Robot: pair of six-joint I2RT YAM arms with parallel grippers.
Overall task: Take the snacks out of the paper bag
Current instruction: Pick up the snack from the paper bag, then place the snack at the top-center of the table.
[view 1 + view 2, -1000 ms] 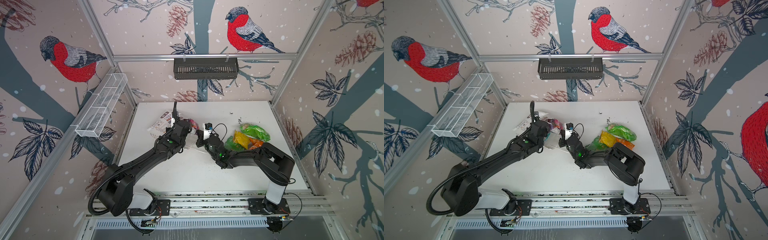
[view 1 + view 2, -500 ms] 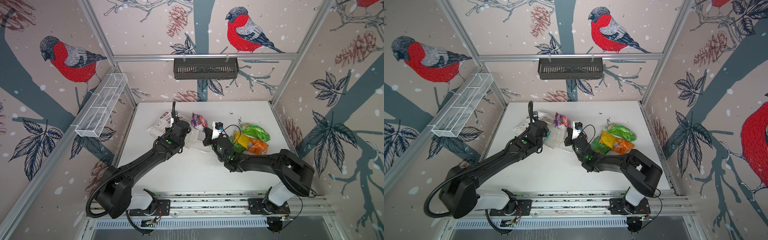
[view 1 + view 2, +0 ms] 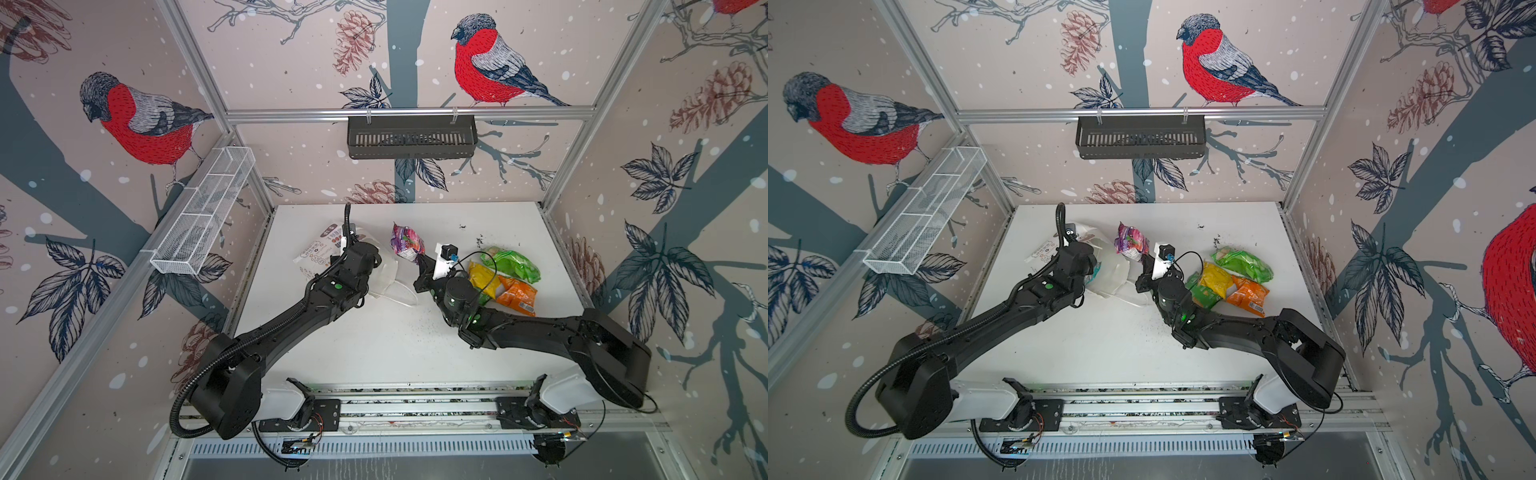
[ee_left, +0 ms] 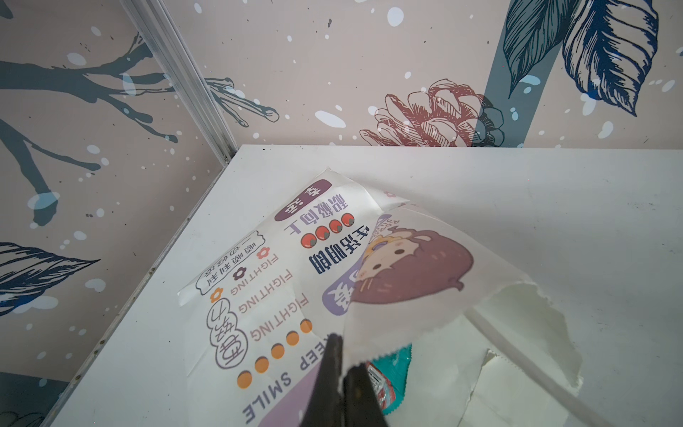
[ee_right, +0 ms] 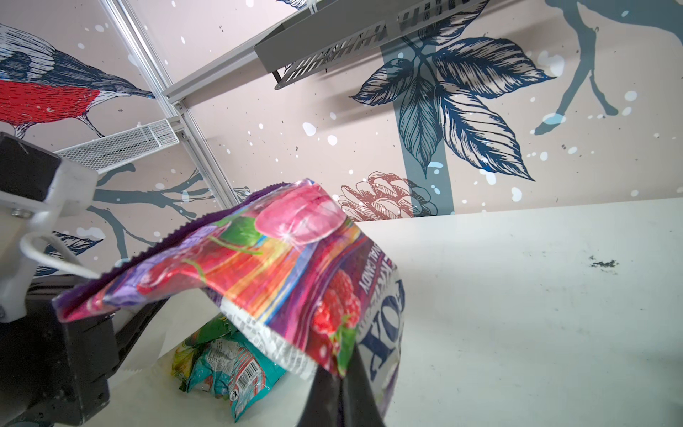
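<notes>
The white printed paper bag lies on its side at the left middle of the table. My left gripper is shut on the paper rim of its mouth and holds that rim up. A teal packet shows inside the mouth. My right gripper is shut on the lower edge of a purple and pink snack packet, which hangs in the air just right of the bag. Inside the bag the right wrist view shows the teal packet and a green-yellow one. Green, yellow and orange snacks lie together at the right.
A black slotted basket hangs on the back wall. On the left wall sits a white wire shelf. The bag's cord handle trails on the table between the arms. Dark crumbs lie behind the snack pile.
My right gripper has drawn the purple packet out of the bag's mouth and raised it up and to the right. The left gripper has kept its hold on the bag's rim.
</notes>
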